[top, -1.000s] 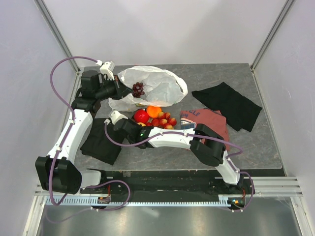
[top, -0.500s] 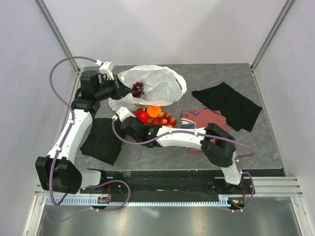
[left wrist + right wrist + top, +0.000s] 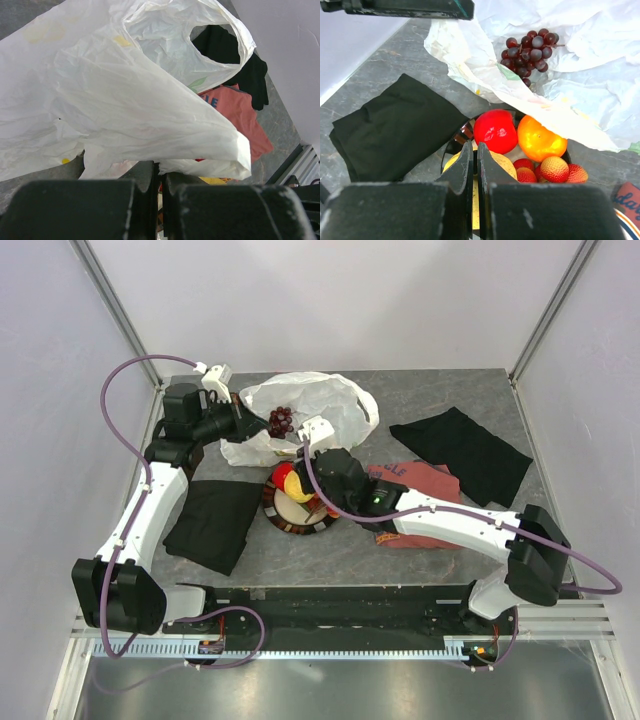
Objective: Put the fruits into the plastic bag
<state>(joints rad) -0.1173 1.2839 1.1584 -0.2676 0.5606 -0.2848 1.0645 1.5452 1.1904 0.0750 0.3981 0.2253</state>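
Note:
The plastic bag (image 3: 310,410) lies at the back left with the grape bunch (image 3: 281,420) inside its mouth. My left gripper (image 3: 242,421) is shut on the bag's left edge (image 3: 125,90) and holds it up. A plate (image 3: 275,512) in front of the bag holds the red apple (image 3: 495,131), orange (image 3: 541,138), yellow lemon (image 3: 497,162) and small red-yellow fruits (image 3: 555,169). My right gripper (image 3: 475,150) is shut and empty, its tips just over the lemon. It hides part of the plate in the top view (image 3: 303,487). The grapes also show in the right wrist view (image 3: 530,47).
A black cloth (image 3: 210,525) lies left of the plate, touching its rim in the right wrist view (image 3: 395,127). A red printed T-shirt (image 3: 420,485) lies right of the plate under my right forearm. A second black cloth (image 3: 460,455) lies at the back right.
My right arm has swung from the plate's left front round to its right. Its gripper now points nearly sideways over the lemon. The plate has come into view. The left gripper has stayed put.

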